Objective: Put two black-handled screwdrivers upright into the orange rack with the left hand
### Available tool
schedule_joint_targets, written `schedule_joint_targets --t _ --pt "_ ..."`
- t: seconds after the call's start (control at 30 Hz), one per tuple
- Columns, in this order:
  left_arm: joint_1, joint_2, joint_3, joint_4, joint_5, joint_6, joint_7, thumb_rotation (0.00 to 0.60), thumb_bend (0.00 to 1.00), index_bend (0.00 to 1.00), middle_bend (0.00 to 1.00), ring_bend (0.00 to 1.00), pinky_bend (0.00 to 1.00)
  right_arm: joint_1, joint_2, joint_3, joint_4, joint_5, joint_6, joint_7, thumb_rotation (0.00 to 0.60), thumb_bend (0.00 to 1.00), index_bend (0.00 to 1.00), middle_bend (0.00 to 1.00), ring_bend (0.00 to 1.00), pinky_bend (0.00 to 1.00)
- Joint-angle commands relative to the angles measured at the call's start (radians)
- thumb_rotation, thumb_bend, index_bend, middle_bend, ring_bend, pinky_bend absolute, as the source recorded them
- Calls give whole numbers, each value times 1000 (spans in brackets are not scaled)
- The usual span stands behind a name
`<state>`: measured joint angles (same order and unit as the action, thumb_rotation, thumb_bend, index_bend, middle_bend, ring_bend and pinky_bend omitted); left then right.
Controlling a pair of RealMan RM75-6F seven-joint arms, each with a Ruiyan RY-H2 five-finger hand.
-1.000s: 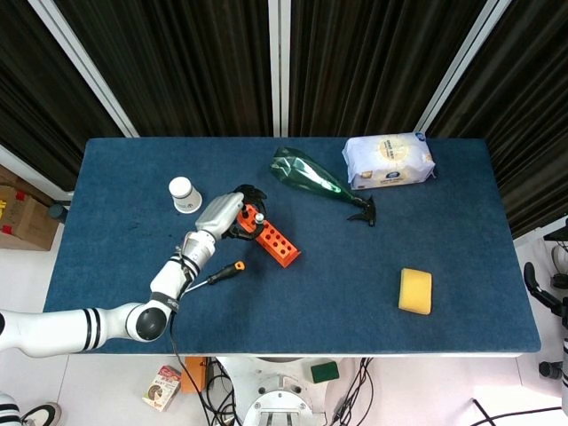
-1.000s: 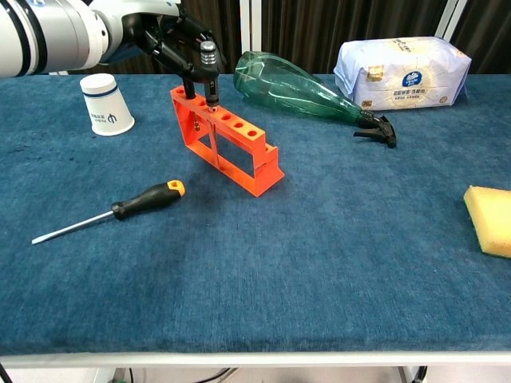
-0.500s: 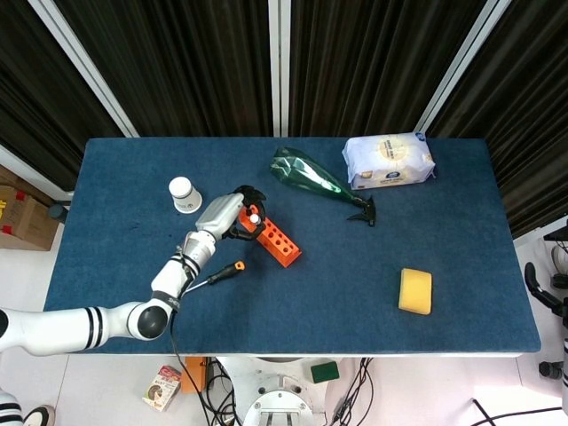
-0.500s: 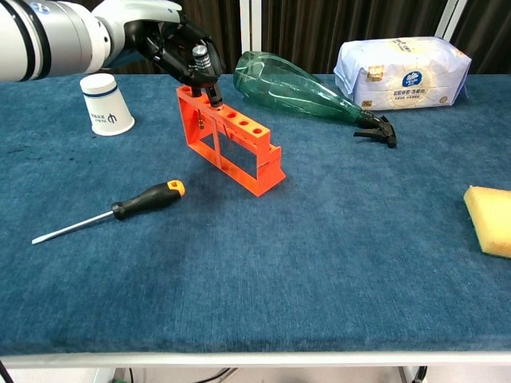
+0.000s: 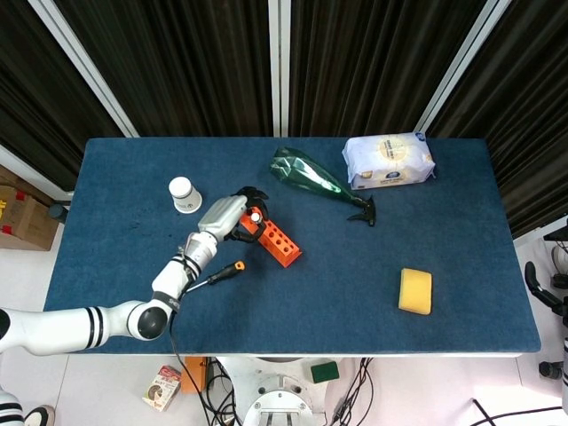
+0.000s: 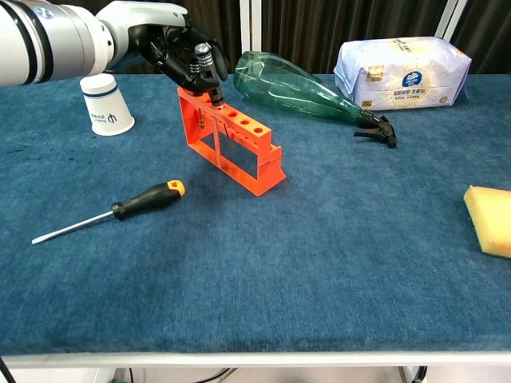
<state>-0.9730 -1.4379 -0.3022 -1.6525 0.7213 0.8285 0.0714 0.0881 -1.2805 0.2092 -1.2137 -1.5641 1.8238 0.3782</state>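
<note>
We see the left hand [image 6: 177, 54] over the far end of the orange rack [image 6: 231, 140], fingers curled around a black-handled screwdriver [image 6: 205, 68] tilted into the second hole from that end. The second screwdriver [image 6: 120, 209] lies flat on the table [image 6: 335, 263], near the rack, on its camera side.

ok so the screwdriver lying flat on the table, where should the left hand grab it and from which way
Probably by the black handle, near its orange end, coming down from above. The screwdriver lies flat on the cloth with the thin shaft pointing toward the table's left front edge, so the thick handle is the only part with enough body to close fingers around. The left hand is at the orange rack with another screwdriver.
</note>
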Motion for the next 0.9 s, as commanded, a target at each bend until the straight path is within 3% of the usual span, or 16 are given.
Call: schedule_joint_targets --t 0.03,0.23,0.43,0.7,0.77,0.9 --pt "0 -2 -2 2 10 -5 -6 600 350 420 171 53 182 0 1 1 0 1 0 1 600 385 0 0 0 0" --pt "2 -2 -5 6 29 -12 -21 600 345 337 158 52 182 -1 2 1 1 2 1 5 600 385 0 0 0 0" --pt "19 16 -12 -27 75 18 -32 600 335 158 131 41 178 -1 4 5 3 6 1 11 600 385 0 0 0 0" --pt "80 68 -7 -114 169 124 -32 599 293 124 113 41 177 -2 3 4 4 5 1 15 600 385 0 0 0 0" --pt "95 74 -5 -127 189 143 -39 575 285 124 113 41 177 -1 2 3 4 4 1 14 600 385 0 0 0 0" --pt "117 62 -5 -138 230 167 -76 397 284 123 104 36 170 1 -1 2 1 -1 4 8 600 385 0 0 0 0"
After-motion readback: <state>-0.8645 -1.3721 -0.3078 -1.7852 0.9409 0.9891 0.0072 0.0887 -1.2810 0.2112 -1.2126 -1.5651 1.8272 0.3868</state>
